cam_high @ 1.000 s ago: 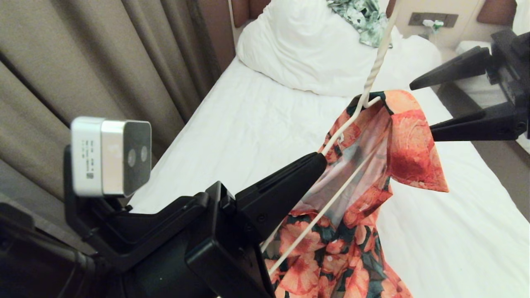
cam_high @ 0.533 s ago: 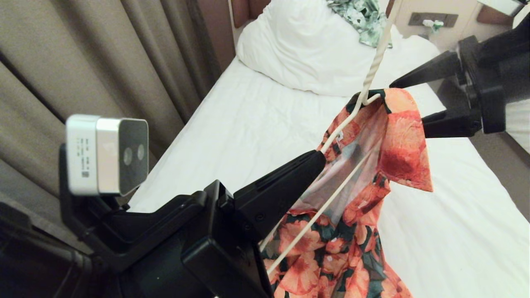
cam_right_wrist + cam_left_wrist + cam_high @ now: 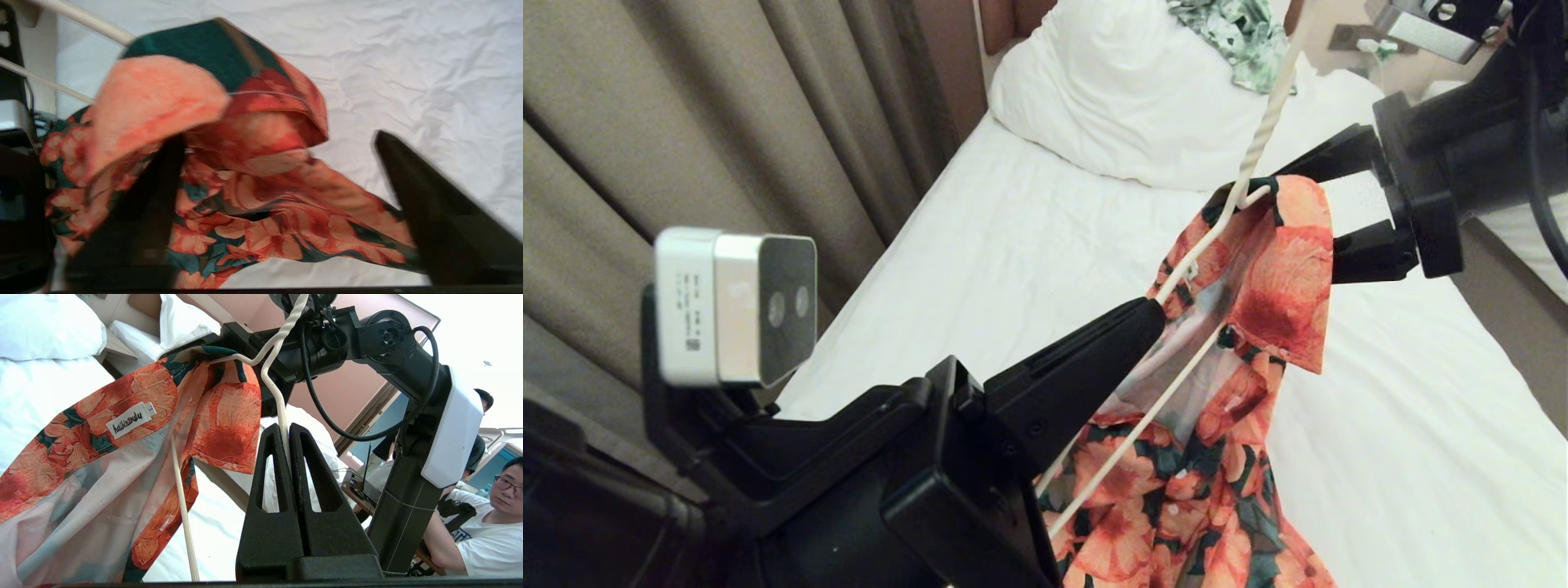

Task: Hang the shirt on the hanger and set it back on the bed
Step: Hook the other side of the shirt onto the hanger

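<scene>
The head and left wrist views show the left hand [image 3: 288, 435] clamping the hanger [image 3: 273, 381]; the right hand [image 3: 278, 171] gapes.

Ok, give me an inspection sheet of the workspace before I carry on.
Surface: bed, white sheet, rumpled duvet near its head.
Job's things: shirt draped on hanger, held above the bed, one side bunched near the hook.
Clutter: green-and-white garment on the duvet.
Grippers: left gripper shut on the hanger wire; right gripper open, straddling the shirt's shoulder.
Cables: black cable looped along the right arm.
Surroundings: curtains beside the bed; person in white T-shirt seated behind.
</scene>
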{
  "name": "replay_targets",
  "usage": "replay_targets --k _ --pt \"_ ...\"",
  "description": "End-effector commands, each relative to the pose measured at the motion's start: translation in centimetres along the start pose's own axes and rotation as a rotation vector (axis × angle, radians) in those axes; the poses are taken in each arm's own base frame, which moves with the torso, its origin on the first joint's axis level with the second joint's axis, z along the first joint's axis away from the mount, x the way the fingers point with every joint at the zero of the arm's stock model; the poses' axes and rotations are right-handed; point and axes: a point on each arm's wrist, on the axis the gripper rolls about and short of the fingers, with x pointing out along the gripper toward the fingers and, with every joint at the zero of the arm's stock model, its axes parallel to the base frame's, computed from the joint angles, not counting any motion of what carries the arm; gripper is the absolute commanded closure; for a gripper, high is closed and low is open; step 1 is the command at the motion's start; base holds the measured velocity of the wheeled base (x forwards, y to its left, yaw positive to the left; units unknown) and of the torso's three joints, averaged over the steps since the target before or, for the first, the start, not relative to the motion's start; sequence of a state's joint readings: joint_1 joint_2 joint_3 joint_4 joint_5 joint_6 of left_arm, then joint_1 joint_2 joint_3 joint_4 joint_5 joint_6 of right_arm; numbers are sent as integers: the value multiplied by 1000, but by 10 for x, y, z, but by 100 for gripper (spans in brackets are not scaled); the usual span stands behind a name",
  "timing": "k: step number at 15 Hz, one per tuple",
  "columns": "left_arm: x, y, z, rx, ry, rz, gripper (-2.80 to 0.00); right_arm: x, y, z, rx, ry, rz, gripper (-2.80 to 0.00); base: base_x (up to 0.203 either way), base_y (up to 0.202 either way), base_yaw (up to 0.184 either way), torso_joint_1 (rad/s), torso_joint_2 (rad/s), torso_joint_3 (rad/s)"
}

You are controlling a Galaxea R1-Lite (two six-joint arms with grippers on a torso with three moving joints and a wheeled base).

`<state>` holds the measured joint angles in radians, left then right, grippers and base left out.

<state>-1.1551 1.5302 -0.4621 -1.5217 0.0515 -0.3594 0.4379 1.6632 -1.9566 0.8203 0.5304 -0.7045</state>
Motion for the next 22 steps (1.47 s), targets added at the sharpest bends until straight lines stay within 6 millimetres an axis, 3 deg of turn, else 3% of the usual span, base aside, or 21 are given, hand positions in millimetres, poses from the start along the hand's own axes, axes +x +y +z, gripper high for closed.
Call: replay_targets --k 1,7,10,12,17,22 --pt "0 0 1 -3 -10 -3 0 -1 4 1 -9 2 20 0 0 0 0 0 0 0" --pt "2 1 3 3 -21 3 0 -8 13 -2 24 39 57 0 0 0 0 0 0 0" --pt "4 13 10 32 -31 41 0 -19 20 -3 46 47 84 0 0 0 0 0 0 0" --pt "5 23 16 61 -15 72 0 -24 26 -4 74 27 141 0 0 0 0 0 0 0" --pt "-1 27 44 95 53 154 0 -35 33 -4 75 42 130 0 0 0 0 0 0 0" --pt "-6 40 61 113 161 235 0 -40 25 -14 117 78 88 0 0 0 0 0 0 0"
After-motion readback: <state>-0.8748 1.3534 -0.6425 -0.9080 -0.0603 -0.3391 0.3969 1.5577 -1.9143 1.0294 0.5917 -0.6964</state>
